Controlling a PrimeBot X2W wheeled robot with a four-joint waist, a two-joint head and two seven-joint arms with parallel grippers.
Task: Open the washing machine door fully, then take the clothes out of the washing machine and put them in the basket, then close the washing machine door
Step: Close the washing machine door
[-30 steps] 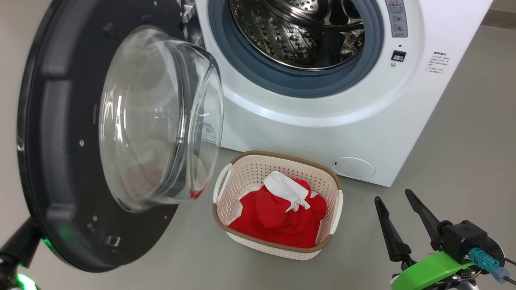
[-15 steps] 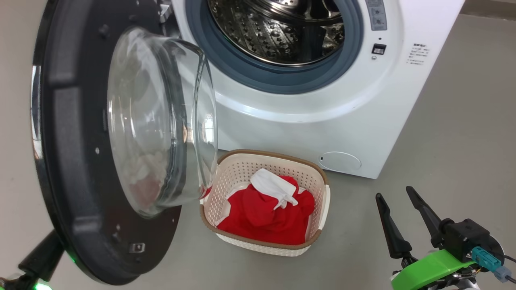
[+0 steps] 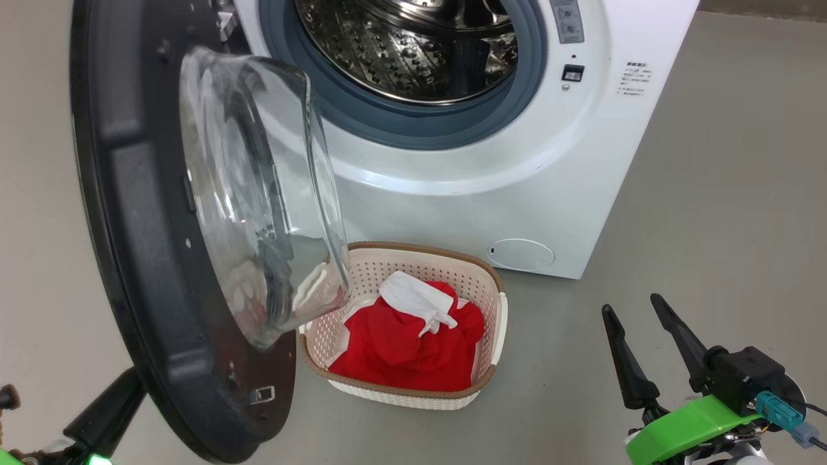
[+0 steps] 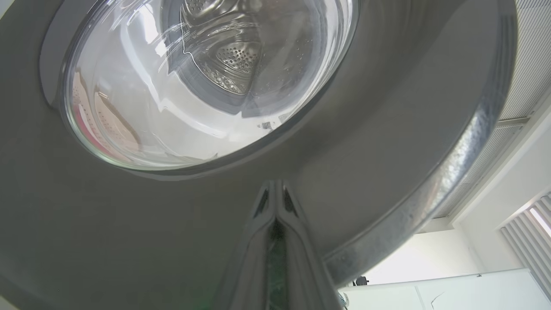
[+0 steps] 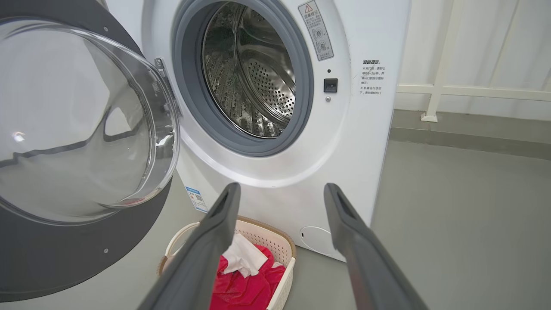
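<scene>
Two grippers are being used differently: the left gripper is being held clenched and empty, its tips set against the outer face of the washing machine door, which is being kept swung out from the washing machine. The right gripper is being held spread and empty, well apart from the machine's front. The clothes are being kept in the basket, just before the machine.
</scene>
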